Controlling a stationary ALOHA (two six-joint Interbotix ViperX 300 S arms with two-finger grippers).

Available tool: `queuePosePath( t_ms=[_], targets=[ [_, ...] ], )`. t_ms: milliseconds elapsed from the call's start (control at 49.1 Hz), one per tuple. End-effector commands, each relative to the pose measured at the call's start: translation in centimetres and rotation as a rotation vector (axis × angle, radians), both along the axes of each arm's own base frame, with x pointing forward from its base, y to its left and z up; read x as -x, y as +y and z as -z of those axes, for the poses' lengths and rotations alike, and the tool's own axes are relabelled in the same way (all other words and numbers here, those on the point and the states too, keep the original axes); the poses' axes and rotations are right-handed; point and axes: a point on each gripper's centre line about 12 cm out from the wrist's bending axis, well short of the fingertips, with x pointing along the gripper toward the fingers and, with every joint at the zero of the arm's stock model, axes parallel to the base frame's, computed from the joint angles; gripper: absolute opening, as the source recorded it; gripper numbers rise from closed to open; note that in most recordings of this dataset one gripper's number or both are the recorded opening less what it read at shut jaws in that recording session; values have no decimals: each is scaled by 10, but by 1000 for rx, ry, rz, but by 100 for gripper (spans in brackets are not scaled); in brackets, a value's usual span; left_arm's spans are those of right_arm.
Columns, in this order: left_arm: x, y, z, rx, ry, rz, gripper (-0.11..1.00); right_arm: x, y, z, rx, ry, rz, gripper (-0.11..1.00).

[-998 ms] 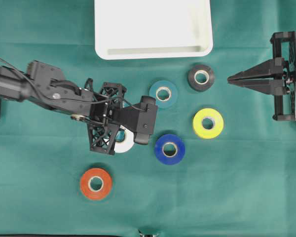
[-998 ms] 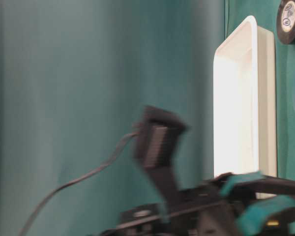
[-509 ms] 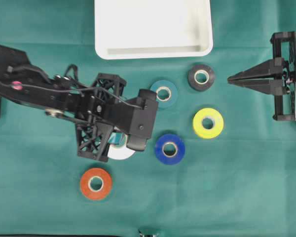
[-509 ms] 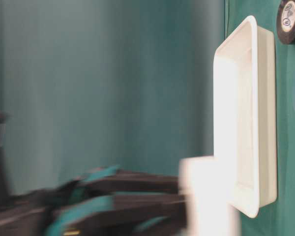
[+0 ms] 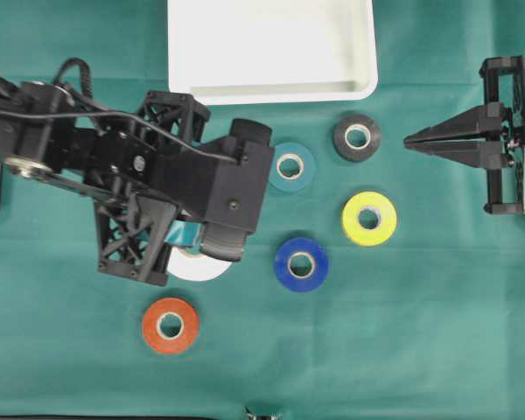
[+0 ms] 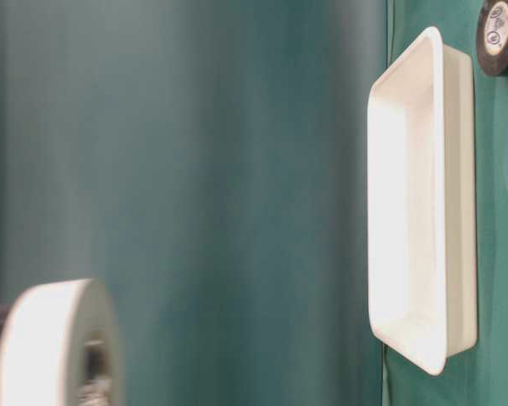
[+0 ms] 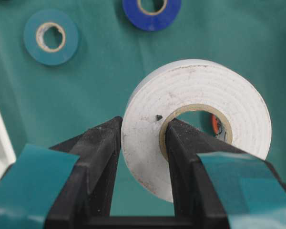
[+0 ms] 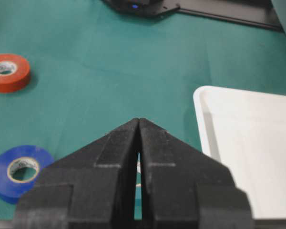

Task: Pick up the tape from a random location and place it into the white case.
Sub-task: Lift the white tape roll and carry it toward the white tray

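Tape is the thing in hand: a white roll (image 7: 195, 126) held roughly flat, with the left gripper (image 7: 142, 143) clamped on its wall, one of the jaws inside the cardboard core and the other against the outer face. It looks light and stiff, a solid wound ring that should not crush. The smooth sides could let it swivel, since the hold takes only one side of the ring. It seems to hang clear of the green table (image 5: 420, 332), though from overhead the arm hides most of it. The white case (image 5: 271, 87) lies well apart, at the far edge. Teal (image 5: 290, 165), blue (image 5: 301, 264), yellow (image 5: 369, 218), black (image 5: 357, 136) and orange (image 5: 170, 325) rolls lie flat around. The right gripper (image 8: 138, 125) has its jaws together, holding nothing.
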Motion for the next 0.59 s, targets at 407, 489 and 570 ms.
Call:
queuePosePath(
  t_ms=[407, 489, 570],
  targets=[
    [11, -10, -47, 8, -69, 33, 26, -4, 0, -10, -1, -28, 2, 0],
    [11, -10, -47, 9, -69, 31, 26, -3, 0, -11, -1, -29, 2, 0],
    [11, -10, -47, 9, -69, 31, 26, -4, 0, -10, 0, -28, 2, 0]
  ],
)
